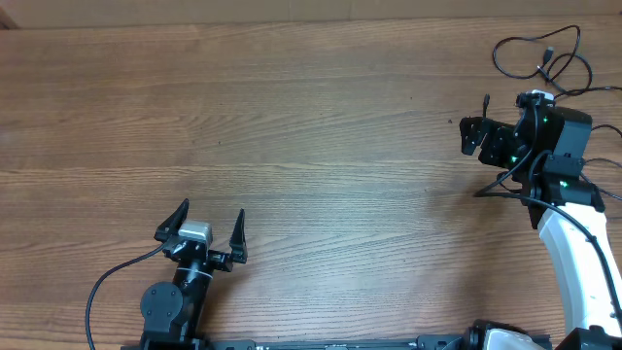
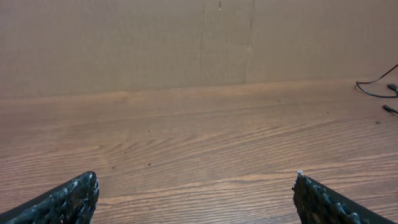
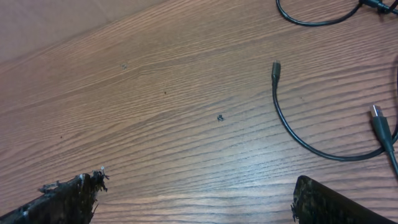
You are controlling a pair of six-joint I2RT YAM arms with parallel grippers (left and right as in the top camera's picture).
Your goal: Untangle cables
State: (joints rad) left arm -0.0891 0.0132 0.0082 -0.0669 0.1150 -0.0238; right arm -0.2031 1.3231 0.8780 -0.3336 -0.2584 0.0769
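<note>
Near the right hand (image 1: 469, 137), loose black cables (image 3: 275, 71).

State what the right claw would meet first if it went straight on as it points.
Probably the thin black cable curving just ahead, right of centre; otherwise the table. Depth is unclear.

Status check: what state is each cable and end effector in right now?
cables: loose loops lying on the table, not held.
left end effector: open, empty, far from the cables.
right end effector: open, empty, beside the cables.
</note>
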